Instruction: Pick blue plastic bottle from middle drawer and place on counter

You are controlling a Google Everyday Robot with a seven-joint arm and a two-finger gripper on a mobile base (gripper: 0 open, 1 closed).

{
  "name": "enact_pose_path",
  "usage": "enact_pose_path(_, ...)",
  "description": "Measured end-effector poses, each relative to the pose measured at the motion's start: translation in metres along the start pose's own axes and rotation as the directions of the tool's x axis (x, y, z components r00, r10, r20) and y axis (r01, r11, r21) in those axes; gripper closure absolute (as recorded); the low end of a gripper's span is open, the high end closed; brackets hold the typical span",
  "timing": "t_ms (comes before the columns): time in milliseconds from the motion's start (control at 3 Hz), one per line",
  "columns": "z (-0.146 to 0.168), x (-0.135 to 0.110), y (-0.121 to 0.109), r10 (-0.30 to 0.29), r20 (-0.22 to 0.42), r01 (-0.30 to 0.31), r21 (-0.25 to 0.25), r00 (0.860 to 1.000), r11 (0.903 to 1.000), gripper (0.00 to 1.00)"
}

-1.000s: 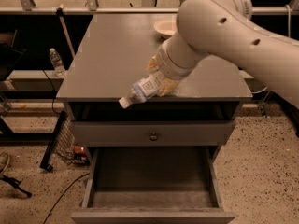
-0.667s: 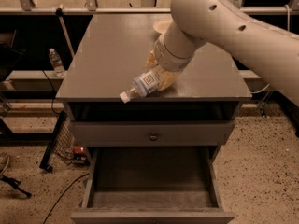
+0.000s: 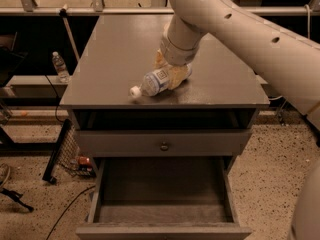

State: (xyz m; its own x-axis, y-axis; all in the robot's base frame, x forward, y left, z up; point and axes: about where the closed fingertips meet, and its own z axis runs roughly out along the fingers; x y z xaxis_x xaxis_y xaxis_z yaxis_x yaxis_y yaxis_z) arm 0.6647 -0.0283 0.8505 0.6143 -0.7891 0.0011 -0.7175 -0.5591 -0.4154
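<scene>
Shifting back from the edge, the blue plastic bottle (image 3: pixel 151 84) is resting on the counter (image 3: pixel 112 49), the gripper (image 3: pixel 170 76) clasping it; the middle drawer (image 3: pixel 162 230) is standing open.

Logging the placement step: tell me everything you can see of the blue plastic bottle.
The small translucent bluish plastic bottle has a white screw cap and a white-and-blue wrap label. It looks intact and lies tipped on its side near the front edge of the flat grey counter, with the cap pointing toward that edge. The tan gripper sits over its middle and hides that part. Whether the bottle rests fully on the surface cannot be told.
</scene>
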Motion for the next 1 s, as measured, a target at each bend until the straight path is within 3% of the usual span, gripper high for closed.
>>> enact_pose_path(333,0.0023,0.0011,-0.0034,-0.003,0.000,0.003,-0.009,1.000,1.0000,0.86)
enact_pose_path(1000,0.0065,-0.0001,-0.0027,-0.005,0.004,0.005,-0.015,1.000,0.9999,0.38)
